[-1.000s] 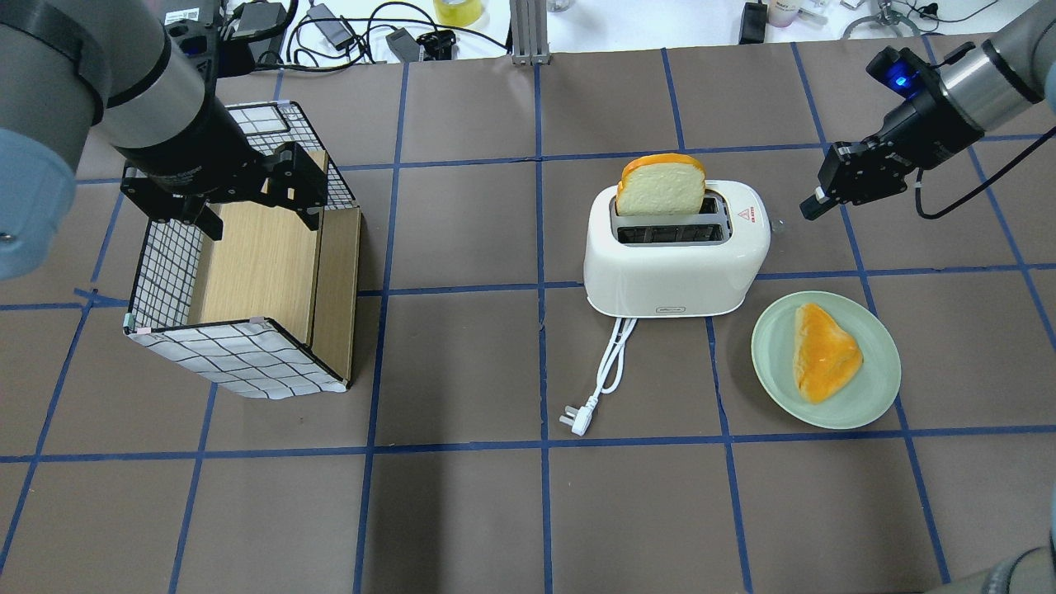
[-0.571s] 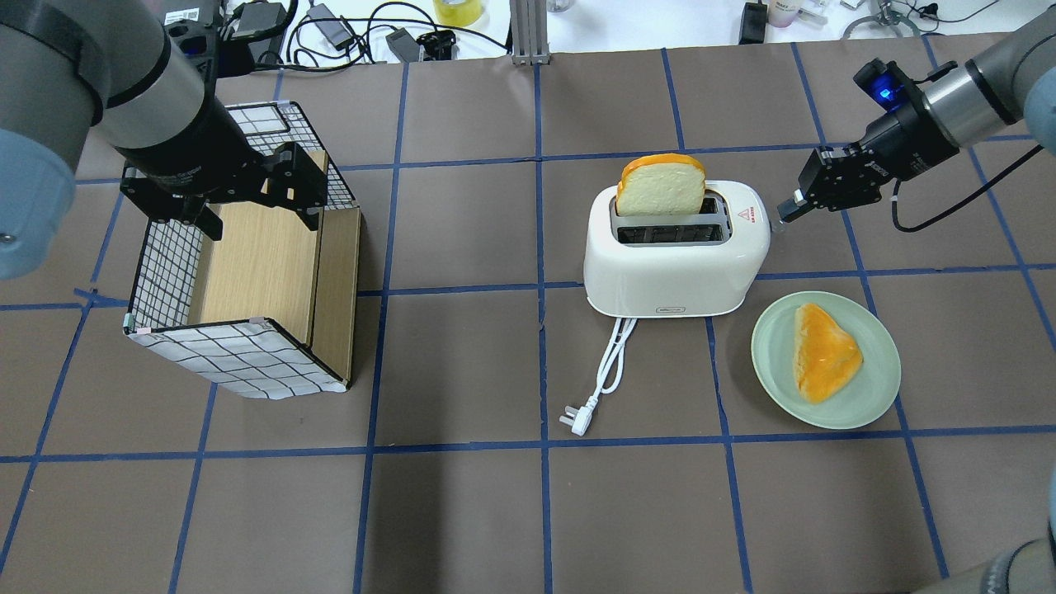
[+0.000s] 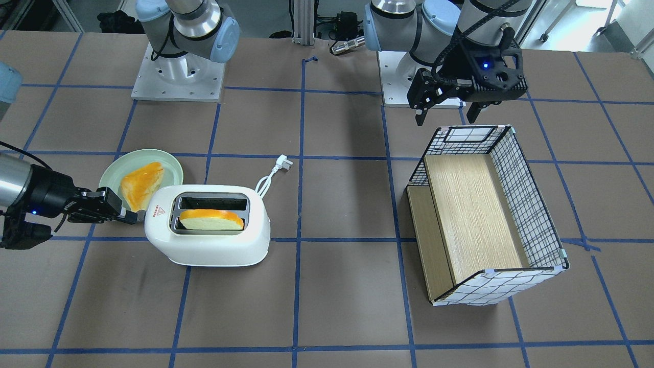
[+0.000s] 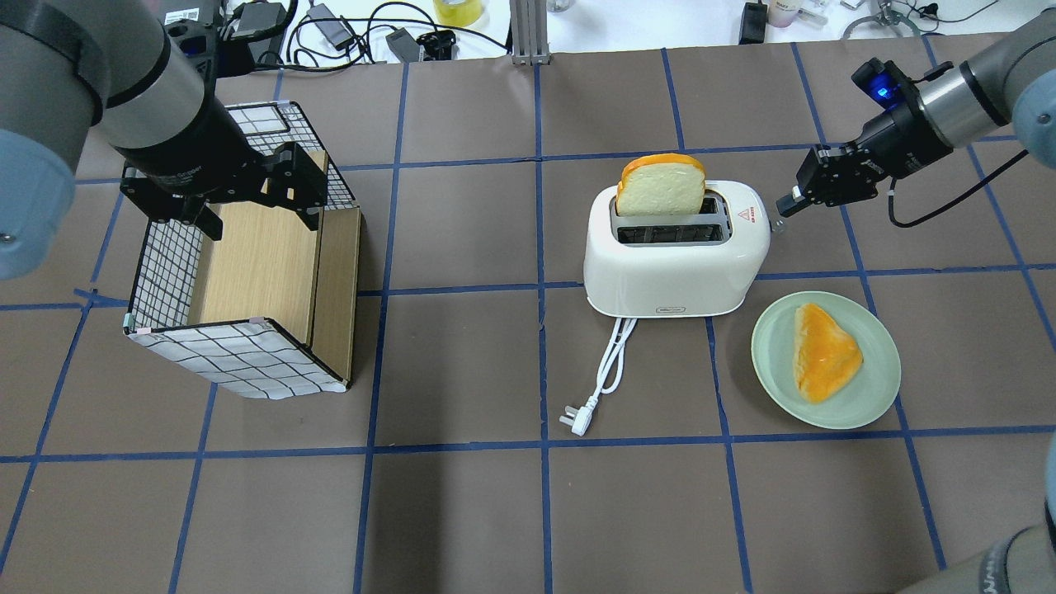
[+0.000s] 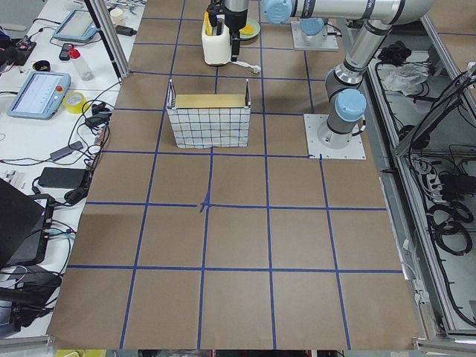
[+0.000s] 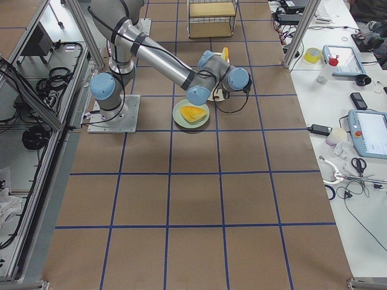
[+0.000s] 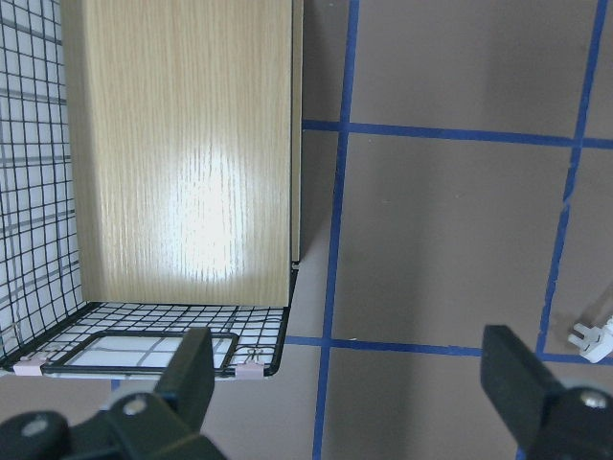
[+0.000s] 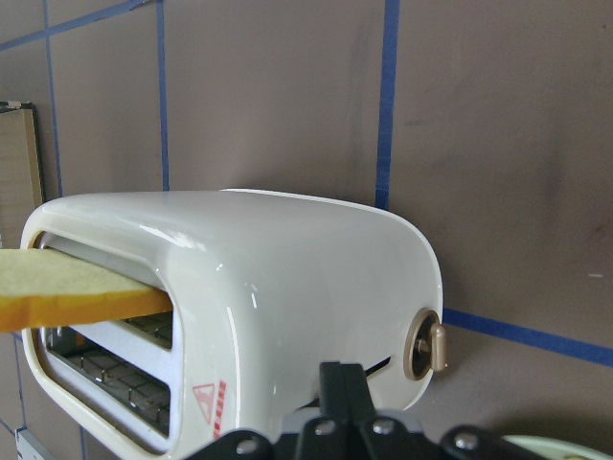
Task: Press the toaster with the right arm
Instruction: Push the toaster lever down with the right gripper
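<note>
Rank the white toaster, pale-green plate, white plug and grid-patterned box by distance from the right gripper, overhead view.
1. White toaster, beside the right gripper.
2. Pale-green plate, nearer the robot.
3. White plug, table centre.
4. Grid-patterned box, far left.

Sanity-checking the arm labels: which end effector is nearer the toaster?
Right. The right end effector sits just off one end of the toaster. The left end effector hangs over the grid-patterned box, well away on the toaster's other side.
</note>
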Tool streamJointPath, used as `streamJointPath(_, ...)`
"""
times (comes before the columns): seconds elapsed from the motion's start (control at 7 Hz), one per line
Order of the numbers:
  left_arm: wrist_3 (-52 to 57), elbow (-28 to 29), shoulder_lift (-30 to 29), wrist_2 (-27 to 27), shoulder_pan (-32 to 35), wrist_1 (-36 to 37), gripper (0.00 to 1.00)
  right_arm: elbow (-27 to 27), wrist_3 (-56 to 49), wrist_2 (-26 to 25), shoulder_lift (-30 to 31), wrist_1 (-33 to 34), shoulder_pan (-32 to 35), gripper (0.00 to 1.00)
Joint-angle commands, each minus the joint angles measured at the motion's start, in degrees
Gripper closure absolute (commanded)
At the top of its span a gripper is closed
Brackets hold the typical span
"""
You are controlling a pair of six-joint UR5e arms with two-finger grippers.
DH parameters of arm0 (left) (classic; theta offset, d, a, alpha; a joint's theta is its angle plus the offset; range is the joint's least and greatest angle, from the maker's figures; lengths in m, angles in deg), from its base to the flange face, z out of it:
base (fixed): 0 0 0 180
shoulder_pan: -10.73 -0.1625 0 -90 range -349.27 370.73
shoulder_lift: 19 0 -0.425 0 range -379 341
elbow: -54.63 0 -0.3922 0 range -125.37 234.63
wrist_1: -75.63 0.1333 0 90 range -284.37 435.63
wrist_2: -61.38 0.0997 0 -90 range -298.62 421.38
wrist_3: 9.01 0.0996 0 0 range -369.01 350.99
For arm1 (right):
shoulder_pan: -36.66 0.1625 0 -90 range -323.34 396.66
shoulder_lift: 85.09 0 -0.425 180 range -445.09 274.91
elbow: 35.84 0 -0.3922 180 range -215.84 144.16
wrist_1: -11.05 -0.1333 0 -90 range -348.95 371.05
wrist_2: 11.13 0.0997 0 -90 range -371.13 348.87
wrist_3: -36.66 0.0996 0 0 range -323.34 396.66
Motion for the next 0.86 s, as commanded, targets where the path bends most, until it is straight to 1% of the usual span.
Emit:
streamJointPath(0.0, 0.0, 0.0, 0.0, 0.0, 0.0, 0.0, 0.0, 0.5, -0.2, 0.6, 0.2, 0.1, 0.0, 1.0)
streamJointPath(0.29, 0.0, 0.0, 0.0, 0.0, 0.0, 0.0, 0.0, -0.4, 0.1, 0.4, 1.4, 0.0, 0.0, 1.0)
streamJointPath(0.71, 0.0, 0.0, 0.0, 0.0, 0.0, 0.0, 0.0, 0.7, -0.5, 0.2, 1.2, -0.6, 0.0, 1.0)
